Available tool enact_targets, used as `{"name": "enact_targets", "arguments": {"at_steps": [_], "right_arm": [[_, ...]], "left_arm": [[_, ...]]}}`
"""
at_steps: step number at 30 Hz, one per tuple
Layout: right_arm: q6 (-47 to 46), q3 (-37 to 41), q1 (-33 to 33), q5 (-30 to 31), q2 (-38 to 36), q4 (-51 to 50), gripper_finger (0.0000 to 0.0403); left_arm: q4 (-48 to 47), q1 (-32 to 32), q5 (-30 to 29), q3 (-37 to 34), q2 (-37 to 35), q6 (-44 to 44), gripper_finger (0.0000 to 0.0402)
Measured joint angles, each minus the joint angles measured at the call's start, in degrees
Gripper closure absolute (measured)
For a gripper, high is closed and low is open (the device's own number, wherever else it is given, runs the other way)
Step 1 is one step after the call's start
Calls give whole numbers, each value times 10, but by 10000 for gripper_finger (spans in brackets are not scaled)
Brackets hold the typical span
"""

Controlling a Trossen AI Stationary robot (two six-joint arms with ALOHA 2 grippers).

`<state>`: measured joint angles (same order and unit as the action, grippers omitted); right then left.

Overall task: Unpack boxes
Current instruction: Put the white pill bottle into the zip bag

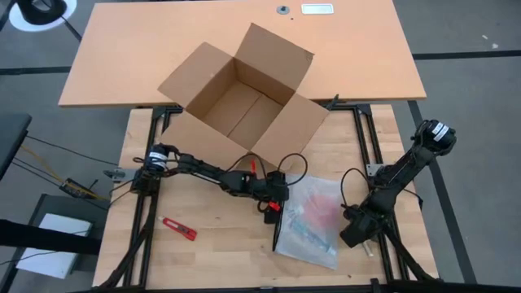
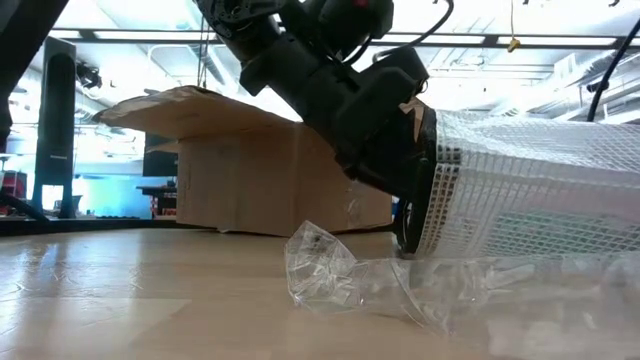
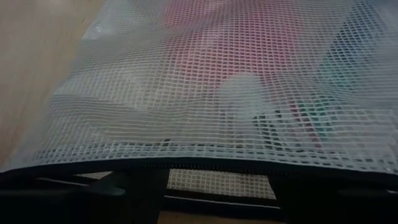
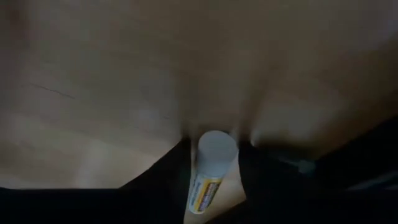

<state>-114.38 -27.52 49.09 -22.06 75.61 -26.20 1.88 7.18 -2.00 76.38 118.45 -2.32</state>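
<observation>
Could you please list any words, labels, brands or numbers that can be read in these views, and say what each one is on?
No text can be read in any view.
Small tube between the right gripper's jaws: yellow label with dark print, too blurred to read.
Mesh pouch: red and green contents show through, no legible print.
Cardboard carton: no print visible.
White plate on the far desk: too small to read.

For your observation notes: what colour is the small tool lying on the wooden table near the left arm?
Red tool, clearest in the high view.
</observation>
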Motion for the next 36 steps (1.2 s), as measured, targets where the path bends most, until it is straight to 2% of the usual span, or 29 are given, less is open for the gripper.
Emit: {"name": "enact_targets", "arguments": {"at_steps": [5,11,17,22,26,30,36], "right_arm": [[12,0,1,4,0,10,339],[90,-55,1,42,-3,-22,339],[212,-146,-26,122,-34,-53,339],[330,-225,-87,169,-34,-56,339],[460,-273,-158,253,-32,-50,339],[605,-299,-231,306,-10,4,339],[771,-305,-311,316,87,149,339]], "left_arm": [[-1,-1,-2,0,0,-25,138],[-35,5,1,0,-43,-24,139],[-137,5,1,1,-123,-45,148],[-224,12,-1,1,-198,-92,149],[-289,24,-18,1,-259,-114,150],[-347,34,-29,0,-306,-117,150],[-408,39,-34,0,-335,-99,150]]}}
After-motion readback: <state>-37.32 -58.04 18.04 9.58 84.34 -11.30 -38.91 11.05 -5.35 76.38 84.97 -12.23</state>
